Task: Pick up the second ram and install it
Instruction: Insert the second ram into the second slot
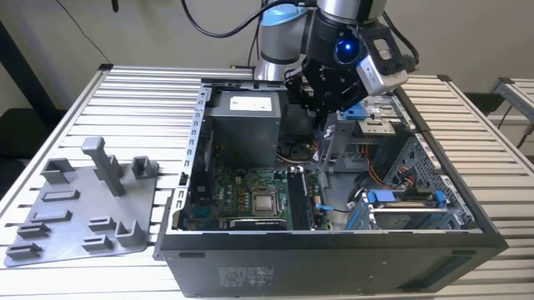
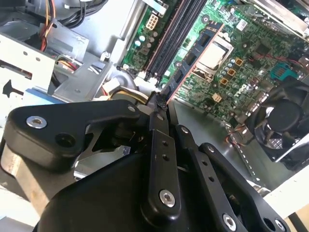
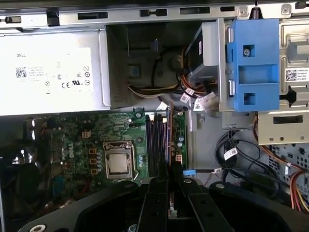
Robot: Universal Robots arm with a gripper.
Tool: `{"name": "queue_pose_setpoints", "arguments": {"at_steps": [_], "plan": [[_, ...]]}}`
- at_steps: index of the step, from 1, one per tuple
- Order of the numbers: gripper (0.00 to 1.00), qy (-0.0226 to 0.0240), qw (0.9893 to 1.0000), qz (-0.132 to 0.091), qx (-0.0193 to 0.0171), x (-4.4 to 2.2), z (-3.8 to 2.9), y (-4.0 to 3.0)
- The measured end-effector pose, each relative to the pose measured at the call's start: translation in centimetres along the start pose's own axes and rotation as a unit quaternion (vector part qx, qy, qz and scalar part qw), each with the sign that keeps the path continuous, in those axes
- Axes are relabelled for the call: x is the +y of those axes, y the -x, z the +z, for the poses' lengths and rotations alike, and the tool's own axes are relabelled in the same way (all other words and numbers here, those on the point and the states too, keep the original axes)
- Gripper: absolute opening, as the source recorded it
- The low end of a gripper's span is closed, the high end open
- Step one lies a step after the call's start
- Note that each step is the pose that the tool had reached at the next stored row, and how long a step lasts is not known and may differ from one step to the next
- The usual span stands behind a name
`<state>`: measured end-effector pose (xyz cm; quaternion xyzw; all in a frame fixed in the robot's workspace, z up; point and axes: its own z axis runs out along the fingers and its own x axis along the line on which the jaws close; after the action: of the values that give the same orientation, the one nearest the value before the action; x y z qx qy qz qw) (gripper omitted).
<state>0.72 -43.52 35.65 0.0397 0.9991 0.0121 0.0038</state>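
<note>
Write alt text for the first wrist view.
The tool grips the second ram edge-on in front of the black memory slots of a green motherboard, beside its silver processor. A grey power supply and blue drive bracket sit beyond.

Exterior view: is looking down from well back on the open computer case (image 1: 334,262) and slatted bench (image 1: 134,81).
First wrist view: is facing straight into the case past the claw (image 3: 170,171).
Second wrist view: is peering in closer, tilted.
Shared: both wrist views are showing the motherboard (image 3: 72,140) (image 2: 241,72).
</note>
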Motion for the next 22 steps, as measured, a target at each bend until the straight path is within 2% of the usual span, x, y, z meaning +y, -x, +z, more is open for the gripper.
{"name": "queue_pose_setpoints", "arguments": {"at_steps": [4,18,22], "plan": [[0.14,-0.0022,1.0000,0.001,-0.0002,-0.02,0.60,-0.01],[0.14,-0.0046,1.0000,0.001,-0.0005,-0.14,3.02,0.01],[0.14,-0.0044,0.9999,-0.012,-0.0002,-0.28,3.55,0.01]]}}
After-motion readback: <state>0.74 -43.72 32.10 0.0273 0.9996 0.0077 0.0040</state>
